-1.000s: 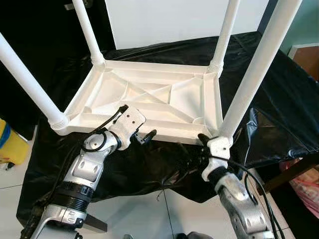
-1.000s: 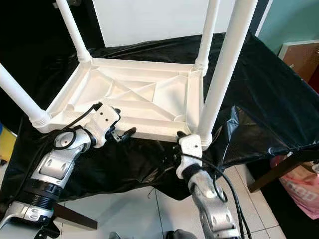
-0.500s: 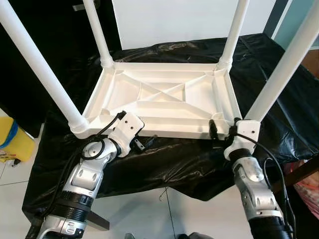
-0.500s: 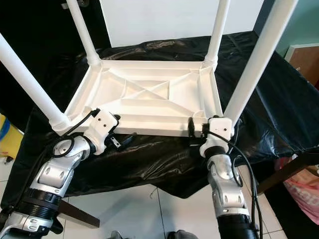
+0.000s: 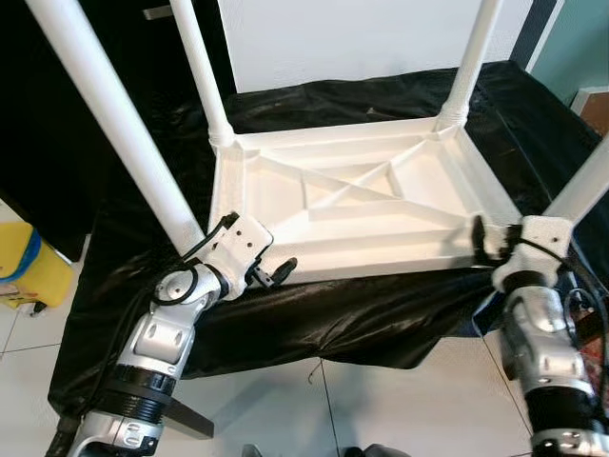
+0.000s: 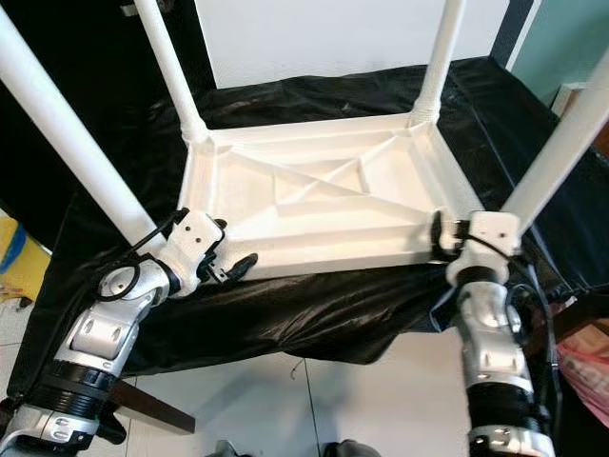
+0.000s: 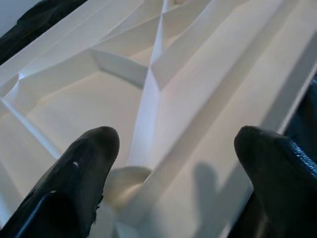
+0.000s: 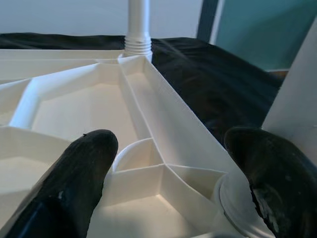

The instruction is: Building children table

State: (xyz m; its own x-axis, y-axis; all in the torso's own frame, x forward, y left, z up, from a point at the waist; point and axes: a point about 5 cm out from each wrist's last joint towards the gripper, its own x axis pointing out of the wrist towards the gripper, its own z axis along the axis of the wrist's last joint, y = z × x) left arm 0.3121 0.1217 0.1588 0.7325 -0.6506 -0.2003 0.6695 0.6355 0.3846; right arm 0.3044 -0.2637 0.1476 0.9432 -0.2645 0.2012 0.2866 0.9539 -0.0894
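Note:
The white plastic children's table (image 5: 366,269) lies upside down on a black-covered surface. All of its white legs stand up, among them the near left leg (image 5: 124,124) and the near right leg (image 5: 585,186). My left gripper (image 5: 276,272) is at the table's near rim, beside the near left leg. In the left wrist view its fingers (image 7: 86,168) are spread open over the ribbed underside. At the near right corner is my right gripper (image 5: 479,238), open. Its fingers (image 8: 81,166) straddle that corner by the leg socket (image 8: 237,198).
The black sheet (image 5: 343,319) hangs over the near edge above a white tiled floor (image 5: 285,409). A white board (image 5: 352,38) stands behind the table. A yellow object (image 5: 24,276) is on the floor at the left. A dark furniture leg (image 6: 143,405) shows under the sheet.
The table's near side has swung to the right together with my right gripper. My left gripper kept its place and is now beside the near left leg. The camera has shifted slightly.

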